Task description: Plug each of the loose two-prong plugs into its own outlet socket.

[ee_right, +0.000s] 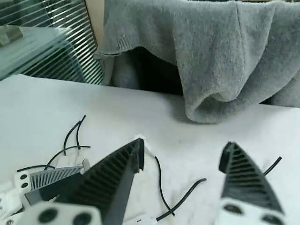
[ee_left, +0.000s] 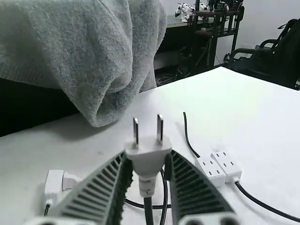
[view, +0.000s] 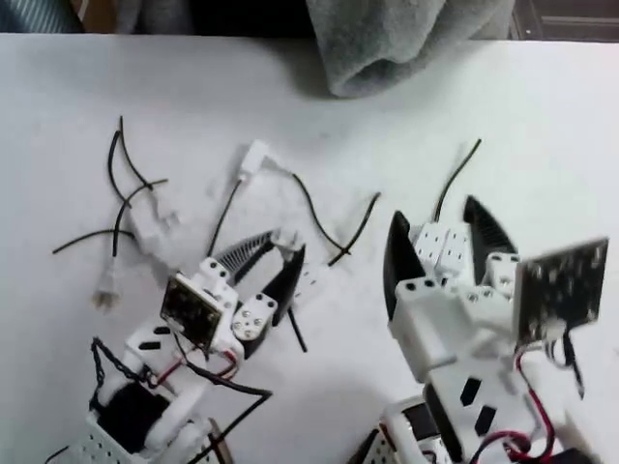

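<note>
The left gripper [ee_left: 146, 158] is clamped on the flat body of a white two-prong plug [ee_left: 147, 149], low enough that both metal prongs [ee_left: 160, 127] stand clear beyond the fingertips. The plug's black cord [ee_left: 149, 211] runs back between the fingers, which looks chosen so nothing blocks the prongs on the way into a slot. This plug is held over the middle of the white table [view: 542, 116], a little toward the near edge. Just beside it, on the side toward the other arm, lies a white twin outlet block [ee_left: 218, 166] with a short black cord at each end. The block lies flat with its slots facing up, so the prongs, now pointing out toward the far edge, would probably have to tip downward to meet them. The right gripper [ee_right: 183, 144] hangs with its fingers spread wide and nothing between them, nearer the right edge. It is likely kept ready to pin the light block, which could slide under a push. Several more white cord-ends [view: 106, 287] [view: 155, 227] [view: 256, 155] lie scattered toward the left edge and far side. The first shows prongs, and I cannot tell what the others are. A grey knitted towel [view: 387, 53] drapes over the far edge, apart from all of this.
</note>
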